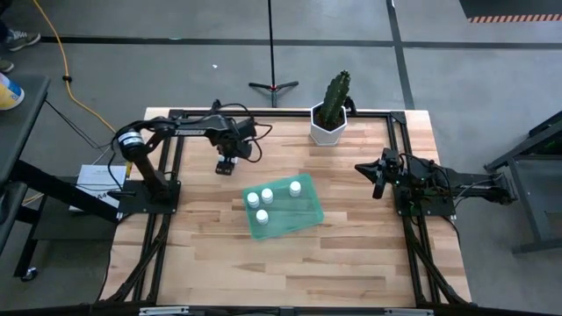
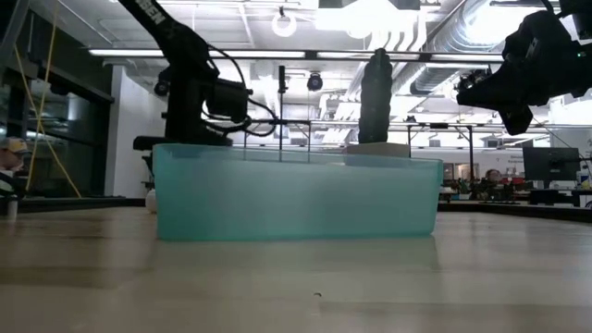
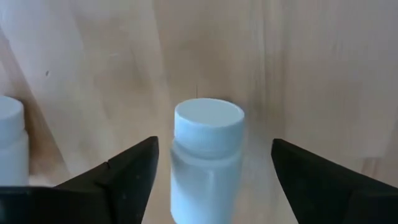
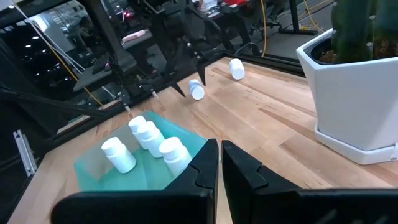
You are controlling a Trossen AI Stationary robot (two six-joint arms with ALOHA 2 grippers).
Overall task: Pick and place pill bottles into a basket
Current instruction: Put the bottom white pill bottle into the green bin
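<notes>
While lying on its side, smooth white cylindrical pill bottle (image 3: 206,163), between open left gripper (image 3: 214,171) fingers.

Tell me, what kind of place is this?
Probably a robotics lab or workshop: exposed ceiling ducts, a concrete floor, and a wooden table with two mounted arms sorting pill bottles.

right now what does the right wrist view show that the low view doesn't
Only the right wrist view: four small white capped pill bottles inside the shallow translucent teal-green plastic tray, plus two more on the light wooden table beyond it, one between the left pincer's open fingers. Only the low view: the right pincer seen from outside, raised well above the table. Both: the tray, whose wall hides its contents in the low view, and the tall green cactus.
</notes>
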